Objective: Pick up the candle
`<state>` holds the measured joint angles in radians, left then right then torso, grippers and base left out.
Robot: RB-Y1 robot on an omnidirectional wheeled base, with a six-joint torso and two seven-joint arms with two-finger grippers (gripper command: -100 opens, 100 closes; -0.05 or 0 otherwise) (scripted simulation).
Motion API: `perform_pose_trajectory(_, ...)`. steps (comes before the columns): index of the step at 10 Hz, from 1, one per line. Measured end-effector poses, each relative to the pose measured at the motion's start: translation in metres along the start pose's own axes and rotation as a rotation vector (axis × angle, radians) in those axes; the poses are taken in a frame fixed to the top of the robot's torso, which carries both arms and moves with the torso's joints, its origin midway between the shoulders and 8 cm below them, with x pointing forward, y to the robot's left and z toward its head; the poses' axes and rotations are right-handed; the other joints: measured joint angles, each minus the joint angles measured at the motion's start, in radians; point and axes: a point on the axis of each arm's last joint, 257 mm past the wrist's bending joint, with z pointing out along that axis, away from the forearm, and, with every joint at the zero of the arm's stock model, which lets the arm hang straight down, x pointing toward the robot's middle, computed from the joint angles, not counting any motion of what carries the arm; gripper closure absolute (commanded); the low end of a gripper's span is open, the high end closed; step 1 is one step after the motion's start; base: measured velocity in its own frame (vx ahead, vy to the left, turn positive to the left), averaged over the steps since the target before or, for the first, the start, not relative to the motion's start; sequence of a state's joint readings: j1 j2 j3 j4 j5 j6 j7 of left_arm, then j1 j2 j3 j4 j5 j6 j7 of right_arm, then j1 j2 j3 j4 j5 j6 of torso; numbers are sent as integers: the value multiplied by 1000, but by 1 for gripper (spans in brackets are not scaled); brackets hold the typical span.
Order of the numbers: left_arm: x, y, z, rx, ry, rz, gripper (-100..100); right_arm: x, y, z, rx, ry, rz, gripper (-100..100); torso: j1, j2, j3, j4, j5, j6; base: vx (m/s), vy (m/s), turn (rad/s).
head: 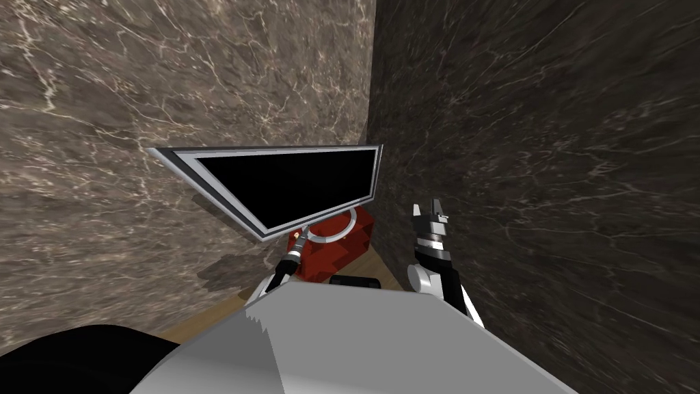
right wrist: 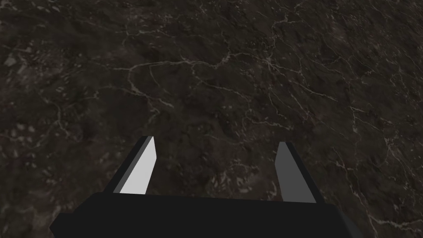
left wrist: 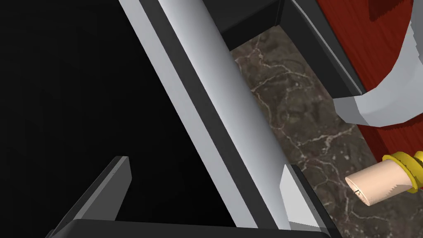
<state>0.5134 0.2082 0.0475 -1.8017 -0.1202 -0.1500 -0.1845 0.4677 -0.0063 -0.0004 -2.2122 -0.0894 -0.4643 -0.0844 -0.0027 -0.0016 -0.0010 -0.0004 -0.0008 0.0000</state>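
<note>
- In the left wrist view the candle (left wrist: pixel 371 188) is seen as a short, smooth, pale peach cylinder with a flat end, seated in a yellow ringed holder (left wrist: pixel 404 164).
- It is placed beyond the left gripper (left wrist: pixel 206 190), outside one of its fingers (left wrist: pixel 295 194) and apart from it, standing on a red block (left wrist: pixel 363 37) with a wood-grain texture.
- The left gripper's thin grey blades are spread wide and nothing is held. A smooth silver-grey frame (left wrist: pixel 219 82) edging a flat black panel runs up between them.
- A broad, pale grey ring (left wrist: pixel 384 111) is borne on the red block, and a brown marble wall (left wrist: pixel 289 107) with pale veins is seen behind the candle.
- In the head view the frame is shown whole as a slanted rectangle, with the left gripper at its 6 o'clock and the red block at its 5 o'clock.
- The right gripper (head: pixel 429 212) is held at the frame's 3 o'clock. In its own wrist view the fingers are parted and empty.
</note>
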Motion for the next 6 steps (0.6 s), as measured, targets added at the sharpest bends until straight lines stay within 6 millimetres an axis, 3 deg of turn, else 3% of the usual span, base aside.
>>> perform_pose_trajectory(6, 19, 70, -10, -187, 63, 49, -100, 0, 0, 0, 0, 0, 0, 0, 3, 1, 1, 0, 1, 0, 16, -12, -38)
